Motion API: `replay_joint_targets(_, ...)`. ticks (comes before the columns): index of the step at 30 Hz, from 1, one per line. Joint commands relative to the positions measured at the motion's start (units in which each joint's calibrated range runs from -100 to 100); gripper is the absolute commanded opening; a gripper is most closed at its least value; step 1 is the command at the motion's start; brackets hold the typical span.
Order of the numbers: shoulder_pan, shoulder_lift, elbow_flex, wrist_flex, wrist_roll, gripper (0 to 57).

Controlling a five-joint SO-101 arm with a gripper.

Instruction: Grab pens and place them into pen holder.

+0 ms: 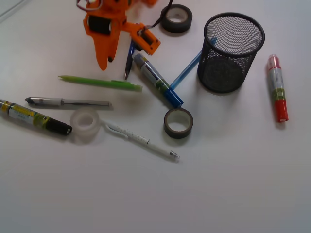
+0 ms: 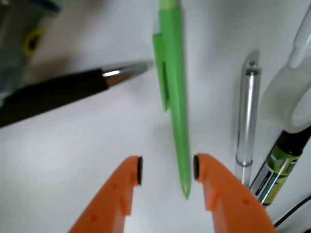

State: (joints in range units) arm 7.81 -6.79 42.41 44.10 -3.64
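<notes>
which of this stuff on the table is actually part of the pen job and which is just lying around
Part of the job:
- green pen
- silver pen
- white pen
- dark blue pen
- light blue pen
- pen holder
- gripper

Lying about:
- blue marker
- black marker
- red marker
- three tape rolls

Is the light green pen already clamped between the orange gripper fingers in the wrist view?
No: the slim light green pen lies between the open orange gripper fingers, with white table visible on its left side.
</notes>
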Motion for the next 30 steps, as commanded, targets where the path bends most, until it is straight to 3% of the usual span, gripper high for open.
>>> replay_joint_targets(1,0.38,8.20,-9.71,1.39,0.88,12.8)
replay_joint_targets(16,0.38,30.21,-38.24,19.06,2.93,12.4)
replay_joint_targets(18,0.38,31.74,-40.42,20.55,2.93,9.4)
replay_joint_targets(20,0.38,33.10,-42.32,21.86,2.98,0.5)
replay_joint_targets(26,0.38,32.00,-43.31,22.21,2.59,0.4)
replay_joint_targets(30,0.08,19.84,-43.40,22.74,-3.13,0.4)
